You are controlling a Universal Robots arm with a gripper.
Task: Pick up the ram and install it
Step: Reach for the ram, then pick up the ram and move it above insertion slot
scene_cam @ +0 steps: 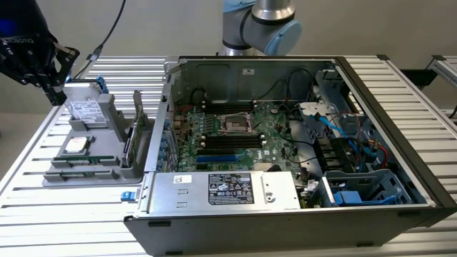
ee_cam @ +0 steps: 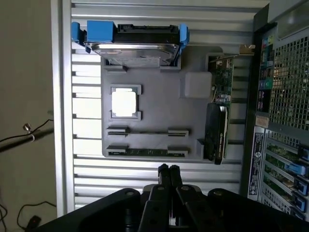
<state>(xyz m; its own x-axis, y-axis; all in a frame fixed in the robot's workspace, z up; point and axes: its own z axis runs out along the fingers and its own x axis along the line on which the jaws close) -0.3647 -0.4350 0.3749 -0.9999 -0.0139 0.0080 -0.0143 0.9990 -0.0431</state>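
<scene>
We see the black two-finger gripper with its fingers pressed together and nothing between them. It touches nothing. In the exterior view it hangs high at the exterior view's left, on the parts-tray side, well apart from the computer.

Nearest to the fingertips in the wrist view is the ram, a long thin dark-green circuit-board stick. It lies in a holder row of the flat grey moulded plastic tray, the row closest to the gripper. It is not lifted and not installed.

Key relation: the stick lies ahead of and below the fingertips. Its long axis runs crosswise to the way the fingers point, with one end toward the case. The two fingers sit side by side along that same line. So we judge their closing direction runs along the stick's length, not across its thin faces.

A parallel row just beyond holds a thin dark strip; we cannot tell if it is another stick. Further out on the tray:
- a square pale processor chip
- a silver hard drive in a bright blue caddy
- a black expansion card standing on edge

The tray rests on the ribbed aluminium table. To the exterior view's right stands the open dark computer case, its long black memory slots looking bare.
</scene>
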